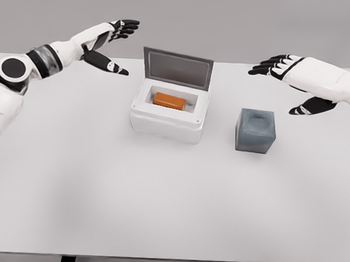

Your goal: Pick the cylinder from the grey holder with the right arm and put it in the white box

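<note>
On my screen the black fingers (269, 65) of the right hand (291, 75) are stretched out and spread, with the thumb hanging apart below; they hold nothing. This hand floats above the far right part of the table (160, 200), behind and to the right of the grey holder (256, 130), and it does not touch it. The left hand (112, 44) is also open, its fingers extended and the thumb pointing down toward the table; it holds nothing and hovers over the left side, close to the white box (166, 122).

The orange cylinder (169, 100) lies on its side inside the white box, in the inner compartment. The lid (178, 68) of the box stands open, tilted back. The grey holder stands just beside the box on its right, and I see only a shallow round hollow on its top.
</note>
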Robot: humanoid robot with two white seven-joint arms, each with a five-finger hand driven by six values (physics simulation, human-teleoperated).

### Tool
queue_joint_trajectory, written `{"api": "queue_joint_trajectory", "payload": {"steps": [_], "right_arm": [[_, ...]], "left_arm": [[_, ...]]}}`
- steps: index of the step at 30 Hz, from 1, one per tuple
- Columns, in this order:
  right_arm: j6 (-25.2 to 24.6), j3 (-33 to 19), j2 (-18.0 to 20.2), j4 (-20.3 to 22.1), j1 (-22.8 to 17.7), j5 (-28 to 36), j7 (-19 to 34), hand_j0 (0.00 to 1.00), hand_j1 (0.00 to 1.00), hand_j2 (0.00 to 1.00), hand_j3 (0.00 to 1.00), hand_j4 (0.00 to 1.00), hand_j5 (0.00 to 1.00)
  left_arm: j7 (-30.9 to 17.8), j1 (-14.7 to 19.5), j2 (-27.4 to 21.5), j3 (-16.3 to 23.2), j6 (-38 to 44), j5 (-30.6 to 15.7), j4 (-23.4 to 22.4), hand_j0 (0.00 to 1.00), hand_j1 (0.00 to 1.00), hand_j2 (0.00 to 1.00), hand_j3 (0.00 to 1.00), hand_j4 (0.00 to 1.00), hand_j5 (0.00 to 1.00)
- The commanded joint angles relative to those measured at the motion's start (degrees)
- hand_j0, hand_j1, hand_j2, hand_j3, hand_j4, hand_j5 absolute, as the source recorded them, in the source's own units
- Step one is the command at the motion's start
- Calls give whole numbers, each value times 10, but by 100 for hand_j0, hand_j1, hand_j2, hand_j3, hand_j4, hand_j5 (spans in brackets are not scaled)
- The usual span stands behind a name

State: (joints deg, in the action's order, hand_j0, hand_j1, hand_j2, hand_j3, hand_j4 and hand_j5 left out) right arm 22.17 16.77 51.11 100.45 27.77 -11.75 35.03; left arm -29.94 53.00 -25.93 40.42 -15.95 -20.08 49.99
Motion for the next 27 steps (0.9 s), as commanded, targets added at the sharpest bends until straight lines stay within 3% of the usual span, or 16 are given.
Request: {"api": "queue_joint_trajectory", "payload": {"steps": [1, 5, 15, 27], "right_arm": [[-1, 0, 0, 0, 0, 2, 0, 100, 100, 100, 100, 100, 100], [-2, -1, 1, 0, 1, 2, 0, 100, 100, 100, 100, 100, 100], [-3, -2, 3, 0, 2, 2, 0, 100, 100, 100, 100, 100, 100], [-2, -1, 0, 0, 0, 2, 0, 100, 100, 100, 100, 100, 100]], "left_arm": [[-1, 1, 7, 14, -1, -3, -10, 100, 100, 100, 100, 100, 100], [-1, 11, 25, 28, -6, -2, -33, 100, 100, 100, 100, 100, 100], [-1, 11, 36, 45, -9, -1, -34, 100, 100, 100, 100, 100, 100], [-12, 2, 16, 55, -67, -7, -4, 100, 100, 100, 100, 100, 100]]}}
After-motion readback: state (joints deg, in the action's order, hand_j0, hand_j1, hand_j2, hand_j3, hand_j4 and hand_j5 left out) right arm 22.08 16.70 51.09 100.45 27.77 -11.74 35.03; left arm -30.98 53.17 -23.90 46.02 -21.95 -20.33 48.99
